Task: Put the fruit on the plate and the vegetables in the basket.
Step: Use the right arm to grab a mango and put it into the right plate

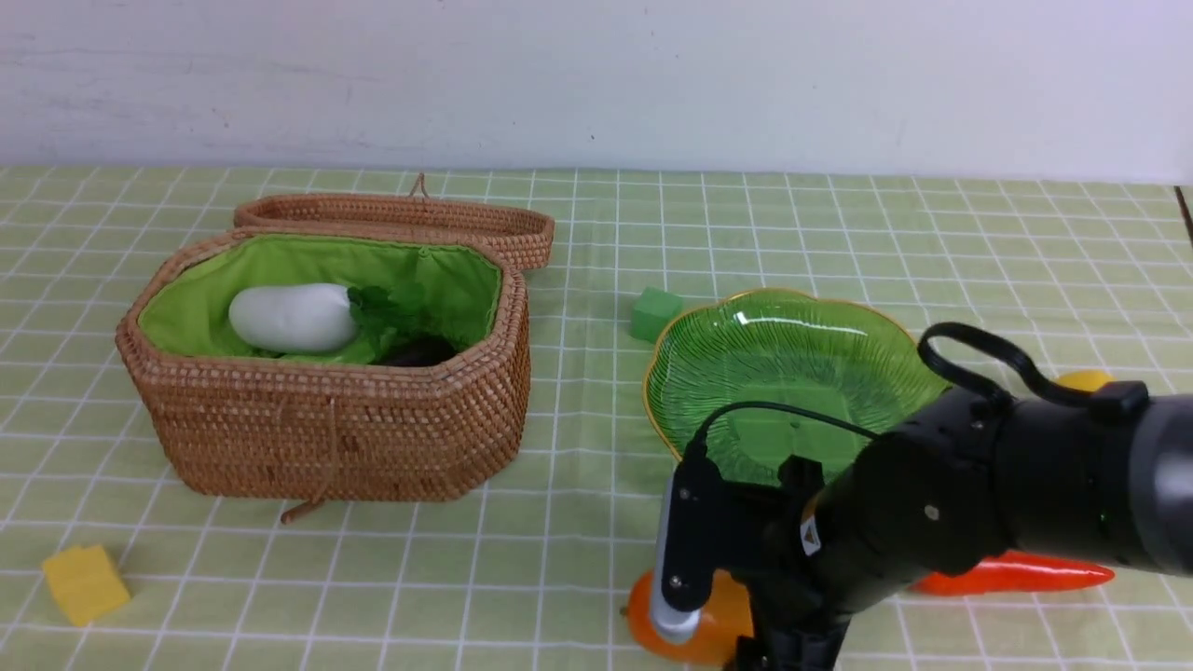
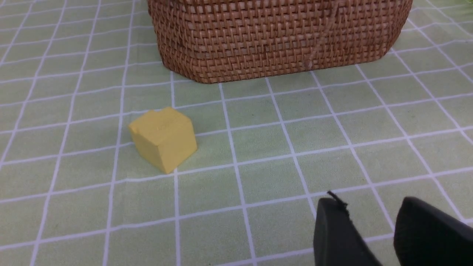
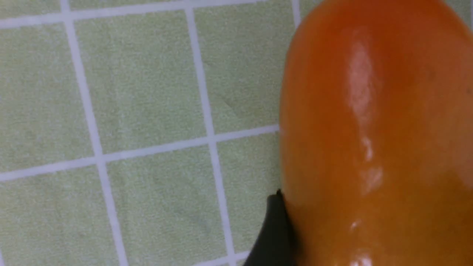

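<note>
my right gripper [image 1: 785, 647] is down low at the mango [image 1: 694, 626], which lies on the checked cloth [image 1: 559, 559]. in the right wrist view one dark finger [image 3: 275, 231] touches the mango's glossy side. the other finger is out of sight, so i cannot tell whether the grip is clamped on the fruit or only resting against it.

the plate [image 1: 746, 326] sits just beyond this gripper, and a green cube [image 1: 655, 313] stands past its far rim. the carrot [image 1: 1016, 573] lies on the cloth off to the gripper's right, partly behind my arm. the lemon [image 1: 1086, 380] peeks out farther back on that side, mostly hidden.

my left gripper [image 2: 369, 218] hangs close over the cloth with its two fingers apart and nothing between them. ahead of it sits a yellow cube [image 2: 162, 138], and farther on rises the woven wall of the basket [image 2: 277, 37]. from the front, the basket is well off to the right gripper's left, its lid [image 1: 401, 216] tipped back, and the white radish [image 1: 294, 318] lies inside on the green lining.
</note>
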